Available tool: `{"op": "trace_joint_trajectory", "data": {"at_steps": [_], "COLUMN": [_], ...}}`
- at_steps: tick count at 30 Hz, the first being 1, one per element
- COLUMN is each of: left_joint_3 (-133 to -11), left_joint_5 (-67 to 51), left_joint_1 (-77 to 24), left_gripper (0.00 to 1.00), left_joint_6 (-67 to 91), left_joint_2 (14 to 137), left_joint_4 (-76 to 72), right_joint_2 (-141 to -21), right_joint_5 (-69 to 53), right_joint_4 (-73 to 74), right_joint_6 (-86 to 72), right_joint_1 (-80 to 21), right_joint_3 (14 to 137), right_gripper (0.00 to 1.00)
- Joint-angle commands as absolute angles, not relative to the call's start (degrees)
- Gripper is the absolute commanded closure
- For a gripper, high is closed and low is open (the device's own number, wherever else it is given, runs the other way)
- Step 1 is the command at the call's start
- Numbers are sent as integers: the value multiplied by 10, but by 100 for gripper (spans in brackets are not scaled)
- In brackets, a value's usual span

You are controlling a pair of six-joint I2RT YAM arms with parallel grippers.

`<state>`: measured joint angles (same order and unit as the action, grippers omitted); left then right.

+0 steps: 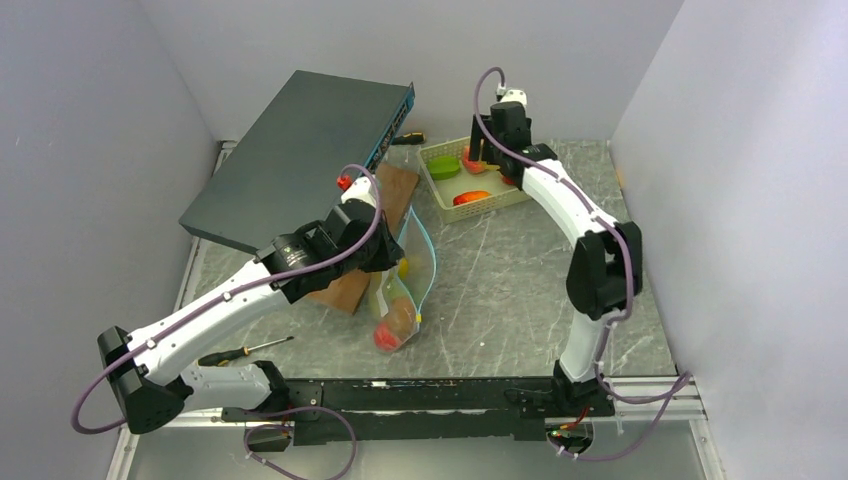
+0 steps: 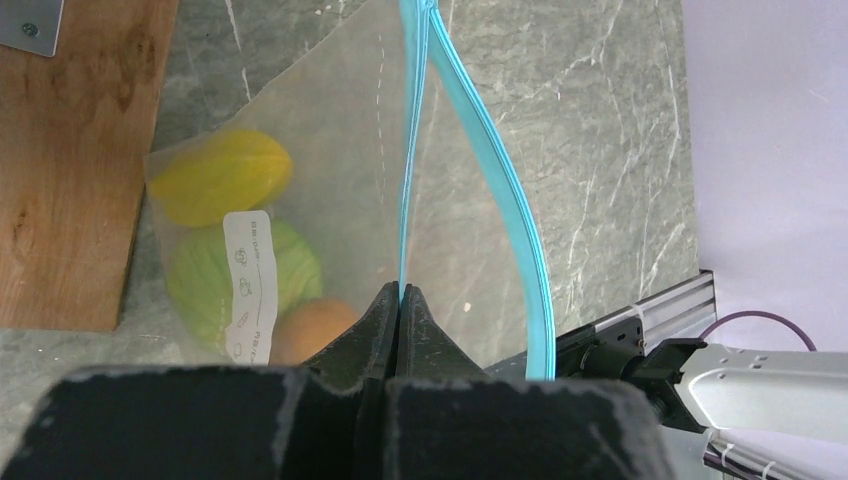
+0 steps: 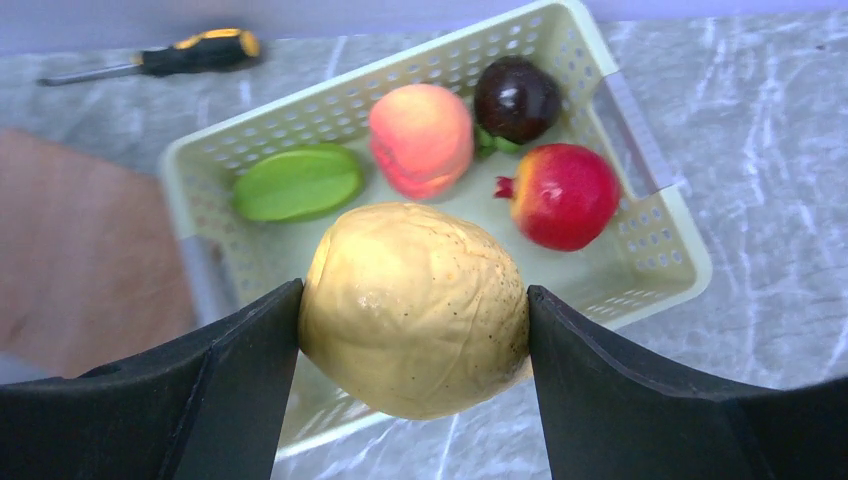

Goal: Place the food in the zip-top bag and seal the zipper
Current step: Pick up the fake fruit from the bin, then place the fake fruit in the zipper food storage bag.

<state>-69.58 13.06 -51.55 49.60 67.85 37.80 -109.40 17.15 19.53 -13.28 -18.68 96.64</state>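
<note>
1. The right gripper (image 3: 414, 325) grips a tan, wrinkled fruit (image 3: 415, 265) with one finger on each side of its widest part. It is above the pale green basket (image 3: 650, 245) at the far side of the bench (image 3: 760, 150).
2. In the basket lie a peach (image 3: 422, 140), a dark purple fruit (image 3: 516, 98), a red pomegranate (image 3: 565, 195) and a flat green piece (image 3: 298, 182).
3. The left gripper (image 2: 400, 300) is pinched shut on one lip of the zip-top bag (image 2: 330, 120). This holds the lip up, so the teal zipper (image 2: 508, 190) bows apart into a narrow, lens-shaped mouth.
4. Inside the bag are a yellow fruit (image 2: 225, 175), a green fruit (image 2: 290, 265) and an orange fruit (image 2: 310, 330). The bag sits on the bench just beside the wooden board (image 2: 70, 150).
5. The step in hand looks like carrying the tan fruit from the basket to the bag's mouth. The hold appears centred, so no regrip seems needed. Lift straight up first so the fruit clears the basket wall, then move across.
6. The mouth looks slim next to this fruit. Come in along the long line of the opening and lower the fruit between the two teal lips. Let go only once its widest part is below them.
7. Releasing high risks the fruit landing on the free lip and rolling off onto the bench. Pressing down hard could drag the floppy plastic out of the left gripper's pinch, so the descent should be slow.
</note>
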Motion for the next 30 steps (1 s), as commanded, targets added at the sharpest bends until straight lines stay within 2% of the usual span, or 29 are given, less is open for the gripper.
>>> {"op": "trace_joint_trajectory", "data": {"at_steps": [1, 8, 12, 16, 20, 26, 30], "left_joint_3": [-686, -676, -678, -673, -668, -658, -662], "left_joint_5": [120, 127, 125, 129, 133, 139, 134], "left_joint_1": [-514, -514, -514, -514, -514, -514, -514], "left_gripper": [100, 100, 100, 100, 100, 100, 100], "left_joint_6": [494, 494, 493, 493, 493, 497, 498], "left_joint_2": [655, 636, 632, 626, 618, 610, 611], "left_joint_4": [360, 353, 355, 353, 353, 352, 354], "right_joint_2": [-1024, -917, -841, -768, -690, -616, -623], "right_joint_5": [66, -179, -187, -147, -167, -307, -420], "right_joint_4": [154, 32, -18, -3, -43, -222, -350], "right_joint_6": [-182, -296, -317, -288, -270, -266, -289], "right_joint_1": [-185, -197, -236, -284, -302, -311, -323], "right_joint_3": [903, 766, 700, 662, 601, 511, 474], "right_gripper": [77, 81, 82, 82, 82, 81, 80]}}
